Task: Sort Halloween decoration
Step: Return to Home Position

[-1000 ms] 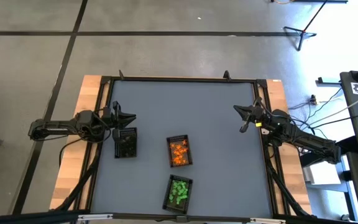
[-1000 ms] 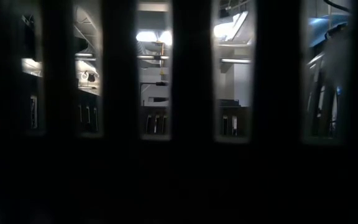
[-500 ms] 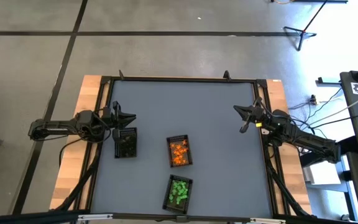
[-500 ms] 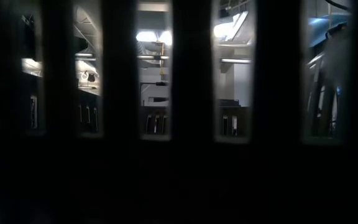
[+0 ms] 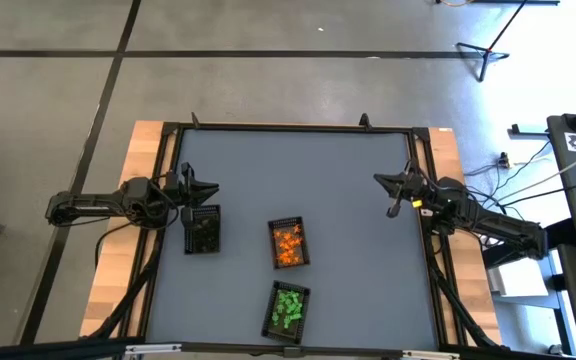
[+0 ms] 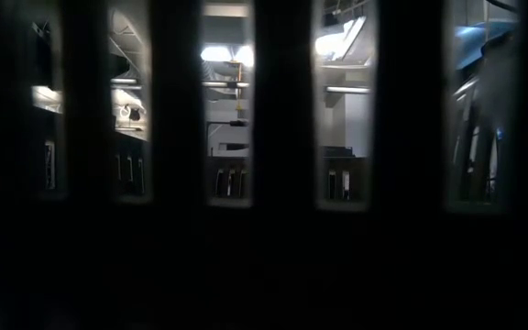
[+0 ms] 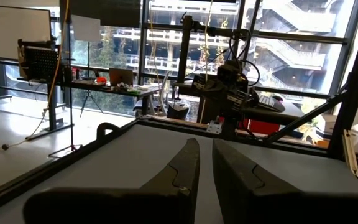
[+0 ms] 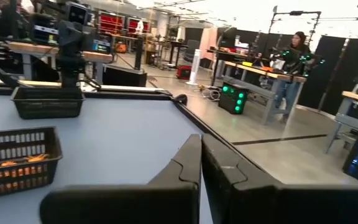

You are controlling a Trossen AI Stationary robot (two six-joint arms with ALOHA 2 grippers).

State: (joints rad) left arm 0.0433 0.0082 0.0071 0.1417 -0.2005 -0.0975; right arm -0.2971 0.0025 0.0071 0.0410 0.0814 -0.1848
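Halloween decoration (image 5: 288, 245) sorted by colour into three trays on the table (image 5: 308, 165): black bits in the left tray (image 5: 187, 240), orange in the middle tray (image 5: 288, 221), green in the near tray (image 5: 290, 286). Since half a second ago, only a slight shift of the right gripper (image 5: 388, 184) by the table's right edge. Left gripper (image 5: 208, 188) unmoved, just beside the left tray. Fingers nearly together on both, holding nothing, plain only in the wrist views. Low view blocked by dark bars (image 6: 278, 137). Person (image 8: 294, 59) far off, right wrist view only.

Grey table (image 5: 348, 250), wood-edged, three small black baskets (image 5: 287, 221)
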